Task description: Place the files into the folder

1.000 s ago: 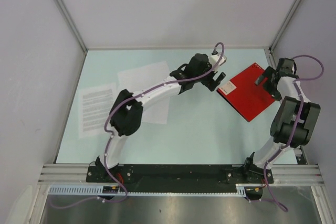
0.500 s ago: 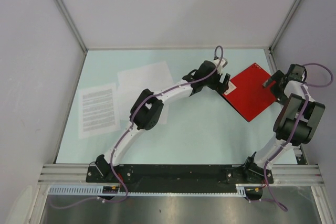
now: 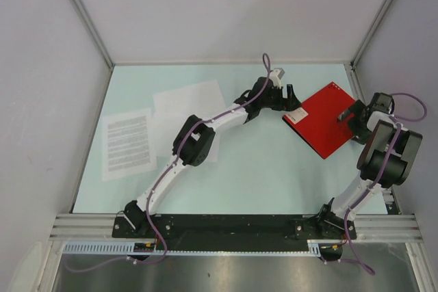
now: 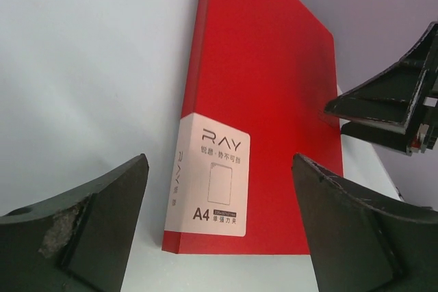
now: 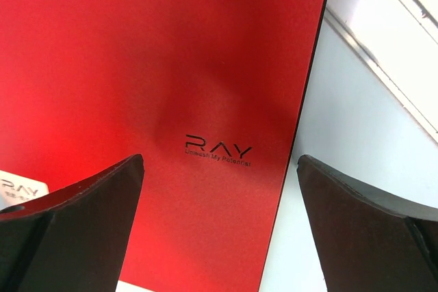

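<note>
Framing the closed red folder (image 4: 260, 100) between them, our left fingers (image 4: 82, 237) and right fingers (image 5: 68, 217) gape wide, seemingly to open it.

My desk (image 3: 274, 176) is a pale mint sheet, evenly lit. Plain grey walls (image 3: 226, 11) close it on three sides, joined by aluminium posts (image 3: 83, 15). At my near edge runs a ribbed metal rail (image 3: 82, 227), then brushed steel (image 3: 226, 275).
</note>
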You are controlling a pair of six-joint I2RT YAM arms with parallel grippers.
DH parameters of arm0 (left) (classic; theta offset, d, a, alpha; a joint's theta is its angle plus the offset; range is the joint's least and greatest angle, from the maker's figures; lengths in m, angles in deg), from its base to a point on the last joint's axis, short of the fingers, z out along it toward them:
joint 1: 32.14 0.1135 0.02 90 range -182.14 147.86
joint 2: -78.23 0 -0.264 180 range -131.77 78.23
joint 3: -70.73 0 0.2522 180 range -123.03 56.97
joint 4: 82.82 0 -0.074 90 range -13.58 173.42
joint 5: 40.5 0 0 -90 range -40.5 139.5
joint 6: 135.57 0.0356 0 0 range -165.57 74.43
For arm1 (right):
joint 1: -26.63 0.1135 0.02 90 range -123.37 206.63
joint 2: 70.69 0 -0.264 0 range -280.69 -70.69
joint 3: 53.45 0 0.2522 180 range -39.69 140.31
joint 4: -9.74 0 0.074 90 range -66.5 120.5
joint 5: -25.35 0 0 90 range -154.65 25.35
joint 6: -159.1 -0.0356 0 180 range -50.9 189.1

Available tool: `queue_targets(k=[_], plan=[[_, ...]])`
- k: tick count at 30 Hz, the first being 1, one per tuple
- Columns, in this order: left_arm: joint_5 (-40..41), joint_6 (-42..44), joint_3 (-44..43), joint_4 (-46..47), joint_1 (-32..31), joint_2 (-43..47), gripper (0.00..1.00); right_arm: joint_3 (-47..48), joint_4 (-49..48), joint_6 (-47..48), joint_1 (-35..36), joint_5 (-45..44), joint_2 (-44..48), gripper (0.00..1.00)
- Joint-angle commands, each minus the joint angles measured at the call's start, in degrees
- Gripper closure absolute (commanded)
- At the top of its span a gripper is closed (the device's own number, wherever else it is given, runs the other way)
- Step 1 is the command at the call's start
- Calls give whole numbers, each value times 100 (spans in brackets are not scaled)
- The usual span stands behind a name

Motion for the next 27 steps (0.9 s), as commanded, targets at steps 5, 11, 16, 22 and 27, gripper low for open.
queue_targets(k=[5, 11, 16, 22, 27], plan=[[-673, -828, -132, 284, -44, -149, 15, -299, -424, -70, 221, 123, -174, 0], [-954, -907, 763, 424, -27, 325, 26, -387, -390, 9, 547, 308, -271, 0], [-717, -276, 2010, 328, -18, 1352, 31, -712, -495, 17, 1065, 370, -61, 0], [-218, 1104, 2619, -795, -35, 2398, 26, -1571, -846, -246, 1277, 783, 528, 0], [1065, 2615, 3119, -1773, -228, 3111, 7, -1846, -636, -124, 1136, 608, 1196, 0]])
